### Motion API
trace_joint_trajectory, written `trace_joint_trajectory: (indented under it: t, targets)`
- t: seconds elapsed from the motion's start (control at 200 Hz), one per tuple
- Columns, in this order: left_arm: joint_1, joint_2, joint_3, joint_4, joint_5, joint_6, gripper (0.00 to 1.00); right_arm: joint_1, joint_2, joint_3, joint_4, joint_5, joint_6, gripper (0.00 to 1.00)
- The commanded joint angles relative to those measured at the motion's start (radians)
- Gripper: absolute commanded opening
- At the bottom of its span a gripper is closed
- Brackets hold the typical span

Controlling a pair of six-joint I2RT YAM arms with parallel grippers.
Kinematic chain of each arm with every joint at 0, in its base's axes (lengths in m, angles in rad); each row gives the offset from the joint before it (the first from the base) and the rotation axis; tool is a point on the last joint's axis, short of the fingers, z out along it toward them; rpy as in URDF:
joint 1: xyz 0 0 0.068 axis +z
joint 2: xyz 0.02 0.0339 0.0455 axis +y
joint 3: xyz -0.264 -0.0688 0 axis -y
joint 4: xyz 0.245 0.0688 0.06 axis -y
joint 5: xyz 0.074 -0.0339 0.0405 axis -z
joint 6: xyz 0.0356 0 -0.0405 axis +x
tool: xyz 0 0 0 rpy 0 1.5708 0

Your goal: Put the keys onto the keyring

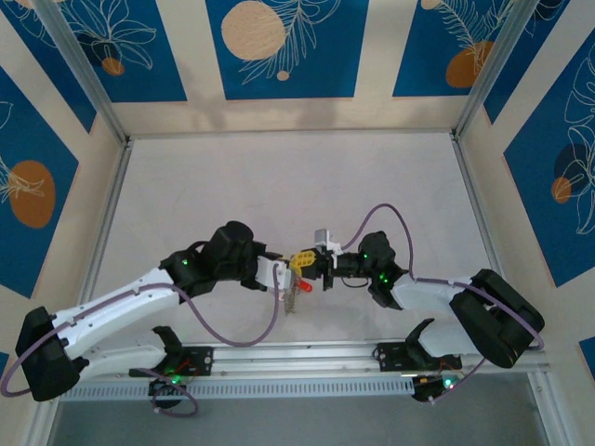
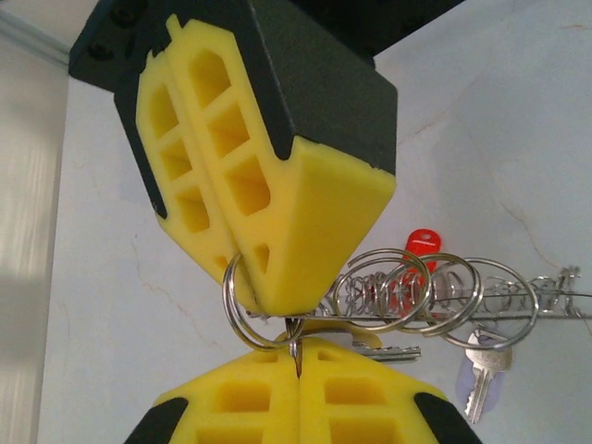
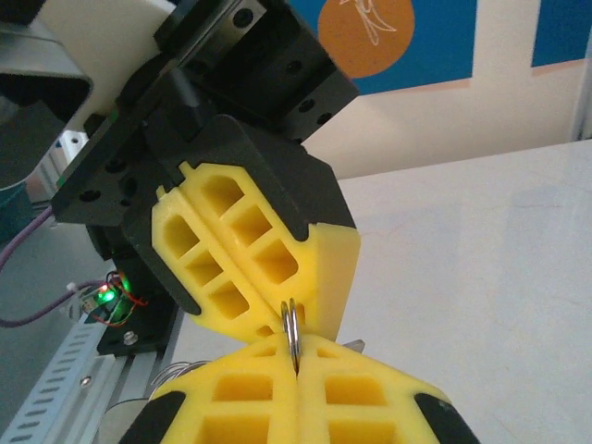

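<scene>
Currently, the keyring (image 3: 293,328) is held clear of the table (image 1: 279,186), over the middle of its near half, at the spot where my two grippers meet. From the right wrist it stands edge-on, a doubled grey wire running down into the seam between the yellow pads. My left gripper (image 2: 296,370) is clenched on it: its two pads meet with no gap, and a thin sliver of metal sits in the seam. My right gripper (image 3: 296,375) is likewise clenched on the same ring from the opposite side, so that the yellow fingertips of both grippers come together tip to tip. From the left wrist, the ring curves out leftward from under the tip of the right gripper's pads. To the right of the grip, several further wire loops (image 2: 453,294) overlap in a row along a thin horizontal wire; I cannot tell how they are linked to one another. The keys (image 2: 478,365) hang at that cluster: a red head (image 2: 421,245) shows behind the loops, a silver blade with a pale head hangs below them, and another blade (image 2: 393,351) lies flat just beside my left fingertips. From the top, a red key hangs just below the joined grippers. Both arms reach inward from their bases on the metal rail (image 1: 307,358) at the near edge. Cream walls with blue patterned panels (image 1: 279,46) enclose the white table on three sides.
</scene>
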Motion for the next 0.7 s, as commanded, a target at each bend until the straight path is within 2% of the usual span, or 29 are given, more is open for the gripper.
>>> trace_joint_trajectory:
  t: [0.0, 0.125, 0.25, 0.35, 0.695]
  targets:
    - [-0.039, -0.013, -0.036, 0.039, 0.069, -0.051, 0.00, 0.001, -0.020, 0.008, 0.105, 0.185, 0.037, 0.00]
    - [-0.039, -0.019, -0.082, 0.163, 0.165, -0.184, 0.00, 0.013, -0.027, -0.008, 0.128, 0.257, 0.037, 0.00]
    - [-0.039, -0.011, -0.090, 0.207, 0.206, -0.287, 0.13, 0.015, -0.026, -0.020, 0.166, 0.248, 0.023, 0.00]
    - [-0.036, -0.031, -0.088, 0.171, 0.201, -0.297, 0.23, 0.015, -0.032, -0.023, 0.162, 0.222, -0.001, 0.00]
    - [0.075, -0.233, -0.060, -0.010, 0.192, -0.282, 0.34, 0.018, -0.116, -0.020, 0.004, 0.125, -0.123, 0.00]
